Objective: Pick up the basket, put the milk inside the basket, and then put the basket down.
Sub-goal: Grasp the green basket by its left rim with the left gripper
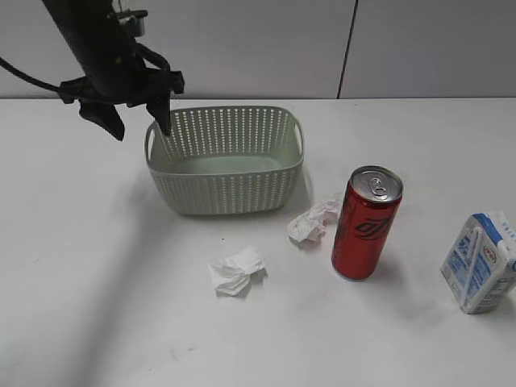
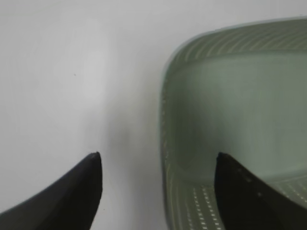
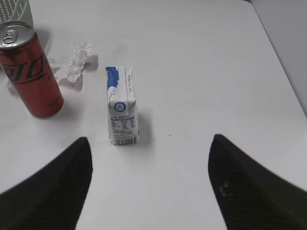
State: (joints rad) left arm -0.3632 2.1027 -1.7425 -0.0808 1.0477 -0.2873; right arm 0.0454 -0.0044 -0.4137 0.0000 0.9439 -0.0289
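The pale sage-green basket [image 1: 226, 161] stands on the white table, empty inside. My left gripper [image 1: 139, 122] is open and hovers over the basket's left end; one finger is outside the wall, the other above the inside. In the left wrist view the basket's left rim [image 2: 165, 143] runs between the open fingers [image 2: 158, 160]. The white-and-blue milk carton [image 1: 482, 262] stands at the far right of the table. In the right wrist view the milk [image 3: 122, 106] is ahead of my open, empty right gripper [image 3: 151, 146], which is out of the exterior view.
A tall red can [image 1: 367, 223] stands between basket and milk, also in the right wrist view [image 3: 29, 69]. Two crumpled white tissues [image 1: 235, 272] [image 1: 314, 219] lie in front of the basket. A grey wall rises behind the table.
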